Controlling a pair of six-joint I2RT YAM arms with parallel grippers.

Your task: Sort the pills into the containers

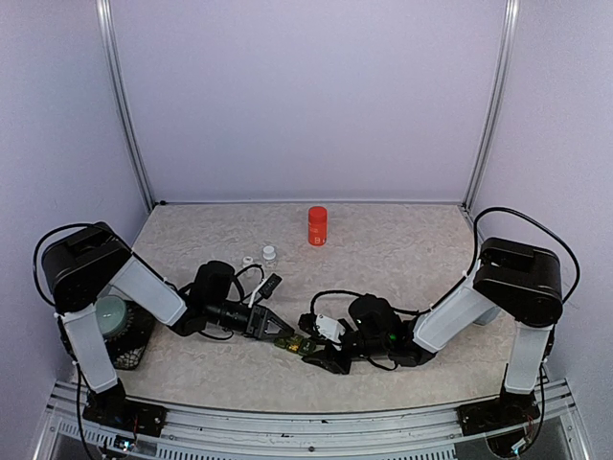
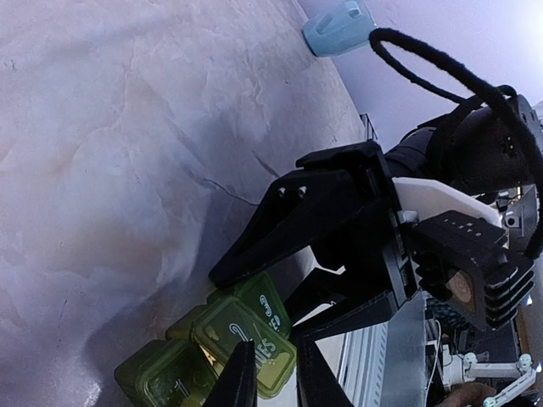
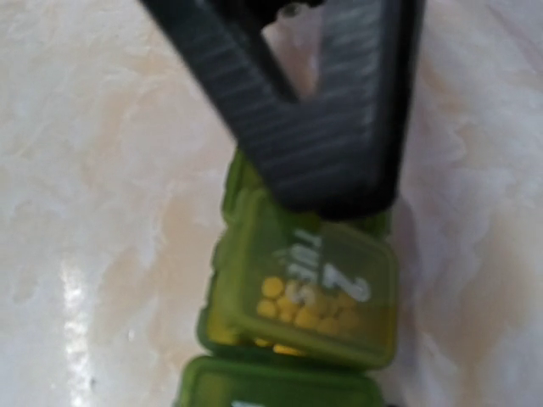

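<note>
The containers (image 1: 296, 344) are a green strip of joined compartments lying between the two grippers, near the table's front. In the right wrist view the middle lid (image 3: 327, 271), marked "2 TUES", sits slightly ajar over small yellow pills (image 3: 305, 310). My left gripper (image 1: 280, 334) (image 2: 275, 341) is partly shut, its tips on that lid's far edge. I cannot tell whether they pinch it. My right gripper (image 1: 322, 353) (image 2: 254, 301) is partly open around the strip's end compartment (image 2: 265, 303), one finger on each side.
A red bottle (image 1: 317, 225) stands at the back middle, with two small white caps (image 1: 269, 253) to its left. A pale blue mug (image 2: 339, 27) shows far off in the left wrist view. A pale round object on a dark holder (image 1: 113, 319) sits behind the left arm.
</note>
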